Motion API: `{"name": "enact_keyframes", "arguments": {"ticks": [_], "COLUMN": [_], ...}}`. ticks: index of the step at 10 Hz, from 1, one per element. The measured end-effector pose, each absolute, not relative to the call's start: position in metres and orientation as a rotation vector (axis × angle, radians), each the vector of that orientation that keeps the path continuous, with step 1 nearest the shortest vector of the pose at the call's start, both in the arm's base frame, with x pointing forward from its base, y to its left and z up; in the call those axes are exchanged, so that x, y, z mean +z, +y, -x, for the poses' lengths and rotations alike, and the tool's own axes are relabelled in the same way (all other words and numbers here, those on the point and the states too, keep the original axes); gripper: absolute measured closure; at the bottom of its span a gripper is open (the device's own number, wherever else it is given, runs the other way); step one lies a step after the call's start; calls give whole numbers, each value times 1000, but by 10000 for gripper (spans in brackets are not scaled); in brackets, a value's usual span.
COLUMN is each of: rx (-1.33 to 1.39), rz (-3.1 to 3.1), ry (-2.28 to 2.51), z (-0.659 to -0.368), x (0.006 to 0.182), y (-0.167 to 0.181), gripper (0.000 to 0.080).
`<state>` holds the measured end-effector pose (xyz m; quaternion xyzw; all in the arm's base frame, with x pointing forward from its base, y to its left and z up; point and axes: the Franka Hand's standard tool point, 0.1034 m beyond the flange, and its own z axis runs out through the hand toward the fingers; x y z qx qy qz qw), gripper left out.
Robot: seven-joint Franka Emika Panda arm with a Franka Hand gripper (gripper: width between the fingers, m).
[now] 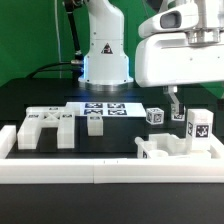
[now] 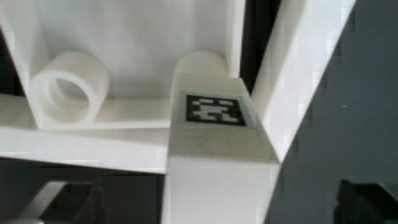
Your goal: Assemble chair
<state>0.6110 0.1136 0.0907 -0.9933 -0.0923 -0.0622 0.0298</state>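
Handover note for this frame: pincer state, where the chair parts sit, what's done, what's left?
Pincer: low over the parts at the exterior view's right; open.
Parts: slotted panel and small block at the exterior view's left. The cube, tagged block and larger piece by the rail are at the right. The wrist view shows a tagged bar close up.
Done: tagged block fitted into the larger piece.
Left: seemingly the rest of the assembly.

Slotted panel (image 1: 45, 126): one
Small cubes (image 1: 155, 116) (image 1: 95, 124): two
Joined structure (image 1: 165, 150): one
Tagged upright post (image 1: 198, 126): one, in that structure
Marker board (image 1: 105, 108): one
Border rail (image 1: 100, 172): one
Robot arm (image 1: 105, 45): one
Desk (image 1: 20, 100): one
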Motion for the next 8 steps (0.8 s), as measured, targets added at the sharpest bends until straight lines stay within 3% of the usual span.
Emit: {"name": "enact_keyframes", "arguments": {"ticks": [2, 8], "rx": [-70, -112], "rz": [3064, 3063], "ry": [-284, -332], "z": [-615, -621], "x": [88, 84], "y": [113, 112], "gripper": [150, 177]}}
